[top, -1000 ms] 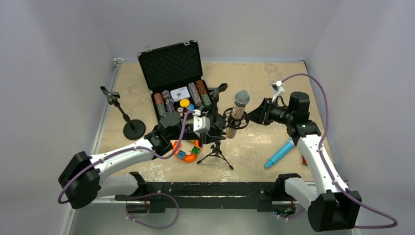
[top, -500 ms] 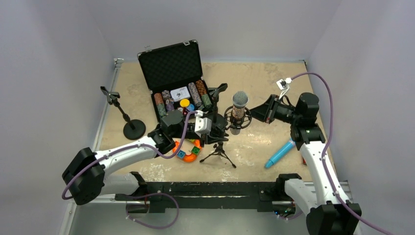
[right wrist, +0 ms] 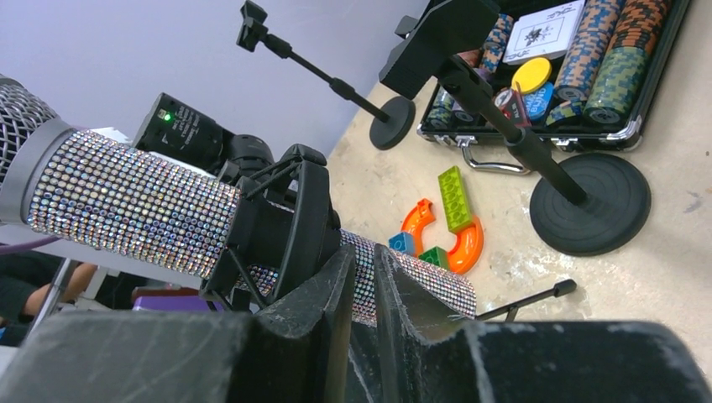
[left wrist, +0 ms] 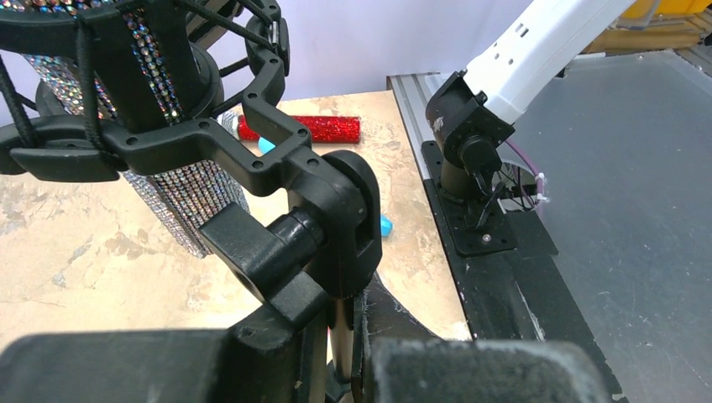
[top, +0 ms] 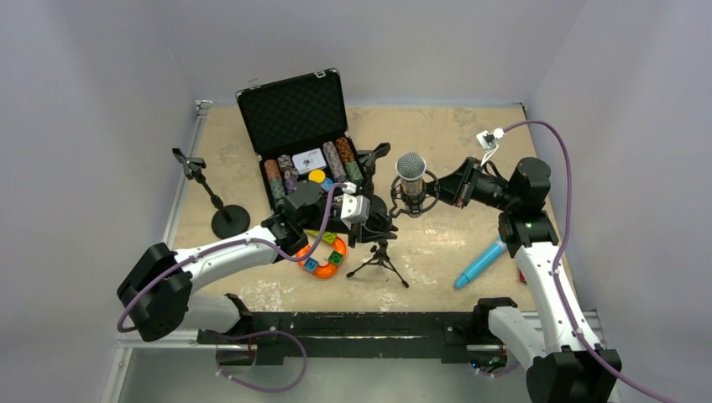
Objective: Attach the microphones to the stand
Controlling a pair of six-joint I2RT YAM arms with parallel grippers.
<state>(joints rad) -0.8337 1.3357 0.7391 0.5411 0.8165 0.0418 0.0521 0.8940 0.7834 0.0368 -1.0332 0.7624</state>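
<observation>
Mic sits in the mount; my left gripper clamps the stand, right gripper is slightly open at the mount; I'd push down gently.

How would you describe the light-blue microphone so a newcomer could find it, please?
From the open black case, look to the table's near right, beside the right arm. The light-blue microphone lies flat there, plain, unlike the glittery one held upright.
</observation>
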